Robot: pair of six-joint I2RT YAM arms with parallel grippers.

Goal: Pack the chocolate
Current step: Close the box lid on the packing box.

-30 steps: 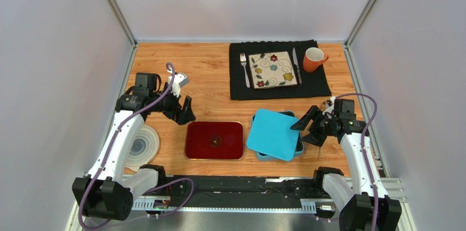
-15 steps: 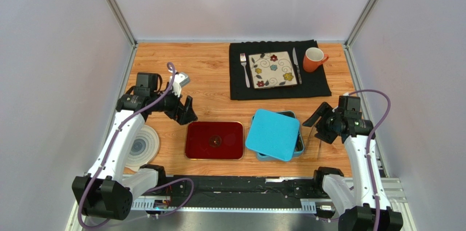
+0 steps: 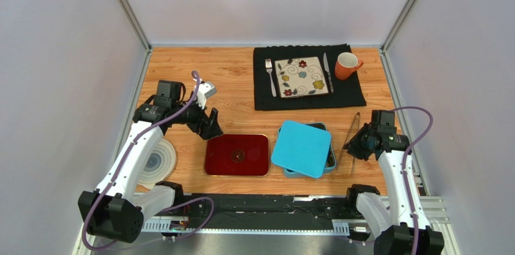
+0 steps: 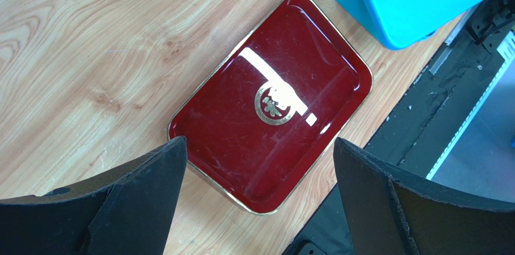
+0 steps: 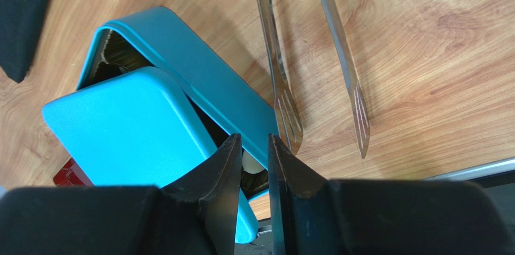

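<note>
The blue box [image 3: 327, 164] stands right of centre with its blue lid [image 3: 301, 147] lying askew on top, leaving a dark slit along the right side. Through that slit one white chocolate [image 5: 251, 162] shows inside the box [image 5: 199, 77]; the other chocolate is hidden. Metal tongs [image 3: 349, 137] lie on the wood just right of the box, with both arms [image 5: 279, 86] free. My right gripper [image 3: 358, 146] hovers by the box's right side. Its jaws [image 5: 252, 137] stand a narrow gap apart and hold nothing. My left gripper [image 3: 208, 125] is wide open [image 4: 260, 143] over the empty red tray [image 4: 229, 140].
At the back, a black placemat [image 3: 350, 95] carries a flowered square plate [image 3: 301, 76], a fork [image 3: 270, 76], a knife [image 3: 327, 71] and an orange mug [image 3: 346, 65]. A white round disc [image 3: 158, 159] lies at the left by the left arm. A black rail [image 3: 260, 204] runs along the near edge.
The right gripper drew back to the right from the lid and its jaws narrowed; the tongs now lie on the table. The lid shifted slightly left. The left gripper moved toward the tray.
</note>
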